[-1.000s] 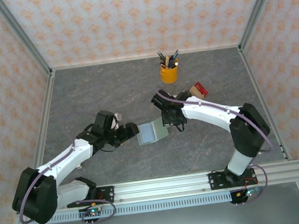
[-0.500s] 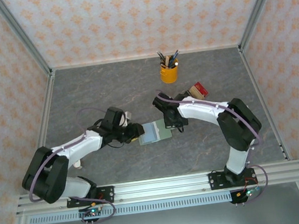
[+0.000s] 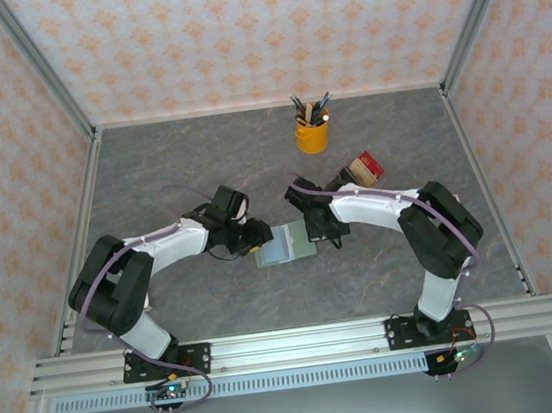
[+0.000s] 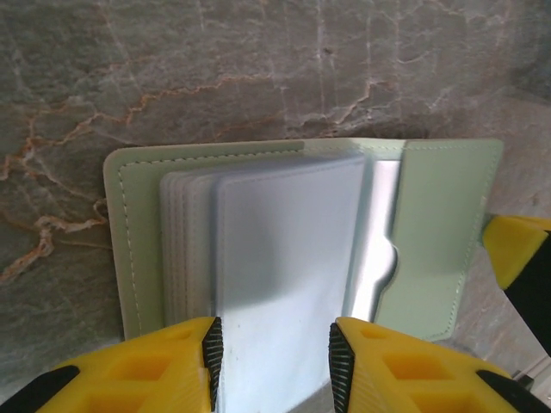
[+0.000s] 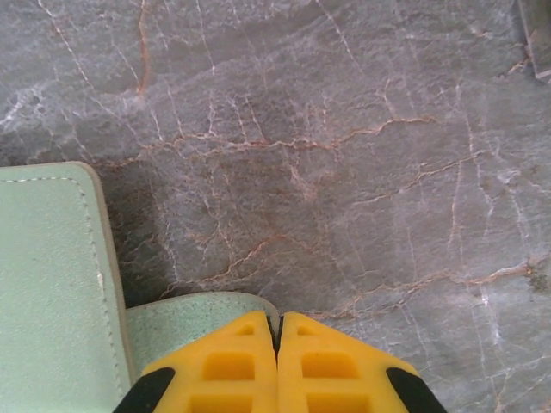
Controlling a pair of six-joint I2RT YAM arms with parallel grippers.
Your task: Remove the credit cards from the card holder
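Grey marbled tabletop (image 3: 179,158) enclosed by pale, orange-patterned walls (image 3: 234,30).

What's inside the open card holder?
The card holder holds a stack of pale sleeves reaching between the fingers of the left hand, and a pocket showing a silvery card edge. What the sleeves hold is covered.
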